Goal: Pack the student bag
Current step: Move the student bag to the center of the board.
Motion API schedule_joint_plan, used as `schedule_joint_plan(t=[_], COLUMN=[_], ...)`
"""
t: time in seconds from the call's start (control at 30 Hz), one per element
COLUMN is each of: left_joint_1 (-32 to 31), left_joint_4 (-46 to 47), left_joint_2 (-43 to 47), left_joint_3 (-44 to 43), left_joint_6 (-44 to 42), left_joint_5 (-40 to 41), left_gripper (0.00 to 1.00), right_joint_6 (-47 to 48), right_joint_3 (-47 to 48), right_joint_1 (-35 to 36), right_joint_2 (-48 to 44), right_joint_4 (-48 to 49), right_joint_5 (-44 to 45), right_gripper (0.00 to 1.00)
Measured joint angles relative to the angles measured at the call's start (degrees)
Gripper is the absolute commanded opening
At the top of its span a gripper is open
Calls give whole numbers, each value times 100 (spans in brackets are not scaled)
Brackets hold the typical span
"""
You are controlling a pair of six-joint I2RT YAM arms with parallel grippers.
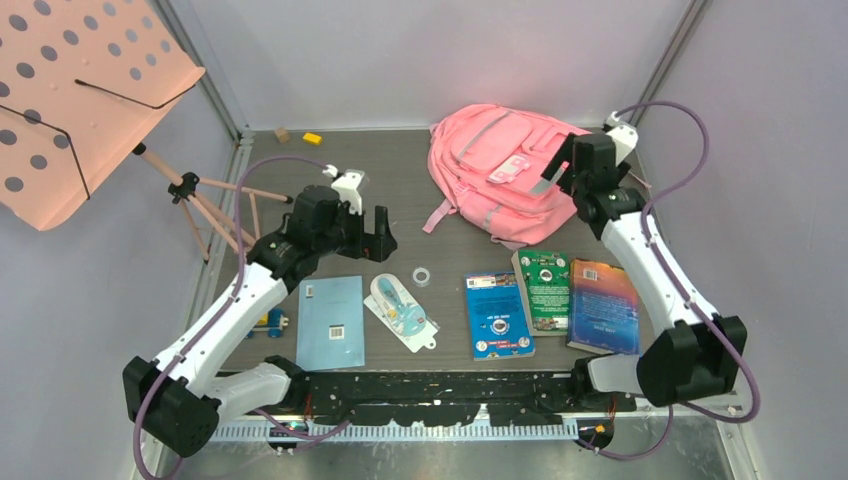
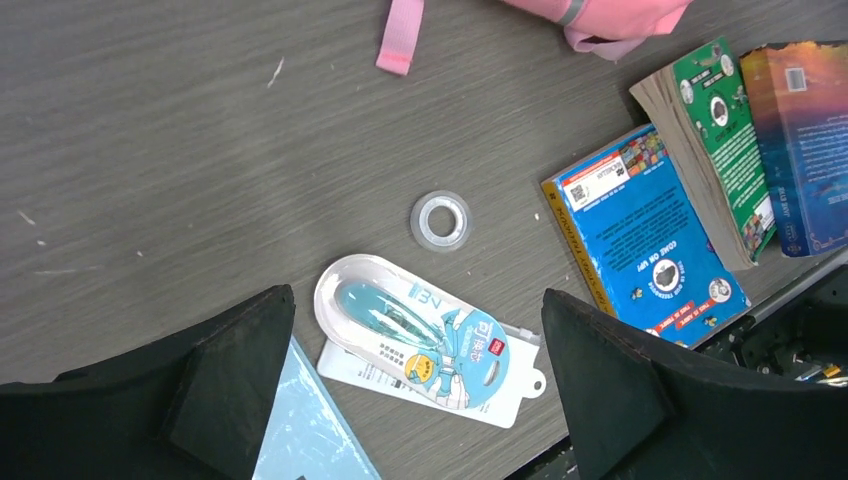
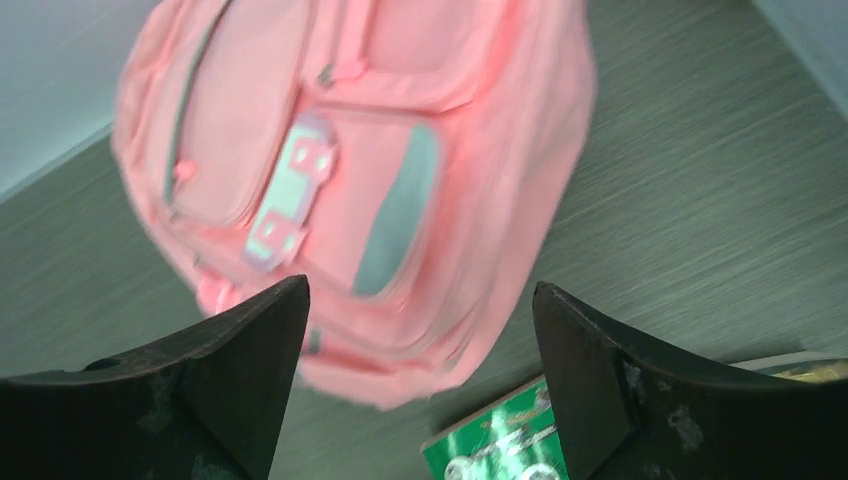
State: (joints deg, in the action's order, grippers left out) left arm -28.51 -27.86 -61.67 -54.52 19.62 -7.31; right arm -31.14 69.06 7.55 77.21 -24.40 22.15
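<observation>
The student bag [image 1: 495,170] lies front up at the far right of the counter [image 1: 400,190], its white patch [image 1: 513,168] facing upward. Our right tool [image 3: 420,290] hangs over its front pockets with the jaws spread wide and nothing between them. Whether a finger brushes the fabric we cannot tell, as that wrist view is blurred. Just on the near side of the bag, three books lie side by side: a blue book [image 1: 498,315], a green book [image 1: 545,290] and a dark book [image 1: 603,305]. Further left, our left tool [image 2: 417,300] hovers over a tape roll [image 2: 441,220] and a teal blister pack [image 2: 425,340], jaws also wide apart, gripping nothing. A pale blue booklet [image 1: 331,322] lies just beside the pack.
</observation>
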Motion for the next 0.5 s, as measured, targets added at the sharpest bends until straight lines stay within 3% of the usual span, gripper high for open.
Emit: schedule_joint_plan(t=[0.1, 0.23, 0.5], left_joint_1=[17, 155, 732], left_joint_4=[-262, -350, -271], left_joint_2=[-111, -177, -240], left_joint_3=[-501, -846, -741], left_joint_6=[-269, -601, -767], left_joint_5=[20, 17, -20], left_gripper=[99, 99, 99], right_joint_6=[387, 1056, 2555], right_joint_3=[-229, -170, 772], right_joint_1=[719, 1585, 2363], right_joint_2=[-356, -17, 2221], right_joint_4=[114, 271, 74], right_joint_5=[68, -251, -343], right_gripper=[90, 90, 91])
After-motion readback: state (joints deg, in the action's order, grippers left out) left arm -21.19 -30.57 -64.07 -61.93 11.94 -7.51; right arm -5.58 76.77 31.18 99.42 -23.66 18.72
